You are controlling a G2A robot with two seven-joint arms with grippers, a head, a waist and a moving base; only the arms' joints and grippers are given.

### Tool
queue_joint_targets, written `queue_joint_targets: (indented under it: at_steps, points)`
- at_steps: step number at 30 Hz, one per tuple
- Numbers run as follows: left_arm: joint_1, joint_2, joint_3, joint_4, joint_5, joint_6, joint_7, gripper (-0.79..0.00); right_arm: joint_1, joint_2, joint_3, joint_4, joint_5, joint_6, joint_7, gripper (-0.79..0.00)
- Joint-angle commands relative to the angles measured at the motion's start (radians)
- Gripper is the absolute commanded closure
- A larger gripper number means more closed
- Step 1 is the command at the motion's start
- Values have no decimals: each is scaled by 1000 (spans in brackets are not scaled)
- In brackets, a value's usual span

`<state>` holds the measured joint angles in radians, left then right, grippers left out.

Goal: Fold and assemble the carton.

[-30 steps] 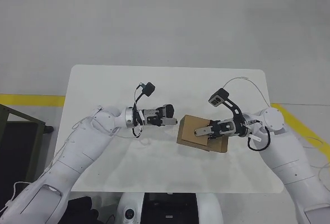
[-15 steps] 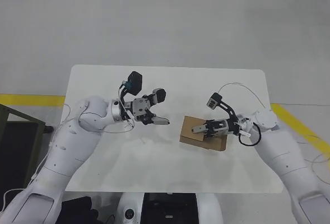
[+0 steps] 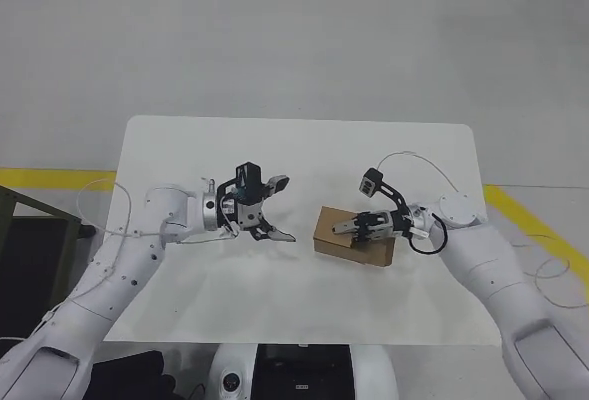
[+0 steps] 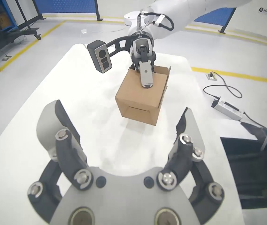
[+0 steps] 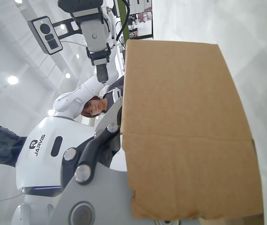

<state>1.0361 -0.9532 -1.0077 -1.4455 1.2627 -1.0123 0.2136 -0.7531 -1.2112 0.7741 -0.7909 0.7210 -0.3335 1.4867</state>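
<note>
Entry, remote station. The carton was held above the white bench, right of centre, between the two arms. In the left wrist view the carton presented a closed brown end with a tuck slot toward the left arm. Its far end, by the right wrist, was open with a short flap standing up.

I noted the right gripper at that open end. One finger lay flat along the carton's top panel. The second finger was hidden from me, so I logged the jaws as probably clamped on that panel. The right wrist view agreed: the cardboard panel sat hard against the finger.

The left gripper hung above the bench just left of the carton, apart from it and pointed at it. Its jaws were spread wide and held nothing, with bare bench visible between them in the left wrist view.
</note>
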Motion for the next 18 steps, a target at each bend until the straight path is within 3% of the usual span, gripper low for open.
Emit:
queue_joint_targets:
  at_steps: [1,6,10,11,13,15,16,18]
  points:
    - [-3,12,9,35,103,0,127,-785,9,-12,-19,22,-7,-8,-8,0]
    - [-13,34,47,103,214,0,280,-785,31,-49,-73,75,-29,-22,-22,0]
    - [-29,48,102,133,237,0,316,-785,48,-79,-109,114,-40,-38,-39,0]
    - [-34,50,118,137,234,0,319,-785,52,-86,-117,122,-41,-43,-43,-43]
    - [-46,55,152,142,226,0,316,-785,61,-99,-130,140,-43,-49,-49,-188]
    - [-60,59,182,144,210,0,309,-785,71,-111,-142,155,-47,-55,-55,-437]
    - [-67,60,195,143,203,0,304,-785,77,-116,-147,165,-52,-58,-58,-785]
    - [-81,61,219,143,188,0,292,-785,90,-123,-154,178,-65,-64,-64,-785]
